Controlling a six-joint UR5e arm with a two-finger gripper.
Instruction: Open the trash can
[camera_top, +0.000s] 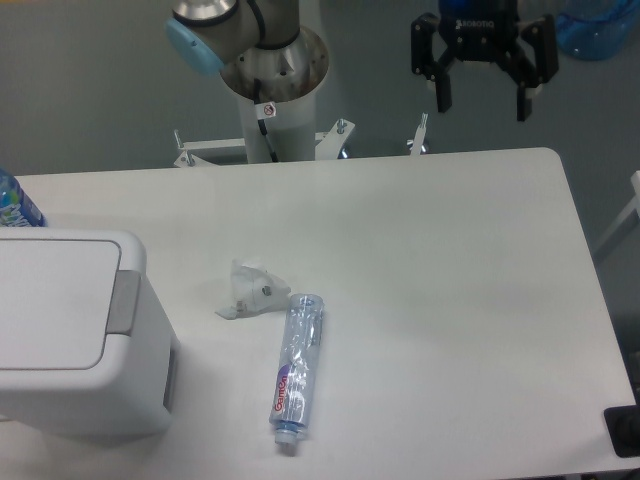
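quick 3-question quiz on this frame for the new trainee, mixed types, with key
1. True or false: the lid of the trash can is already raised.
2. Multiple choice: where is the gripper? A) pressing the grey push tab; B) up beyond the far edge of the table, open and holding nothing; C) shut on the crushed plastic bottle.
3. Short answer: what lies just beyond the bottle's upper end?

Key
1. False: the lid lies flat and closed.
2. B.
3. A crumpled piece of white tissue.
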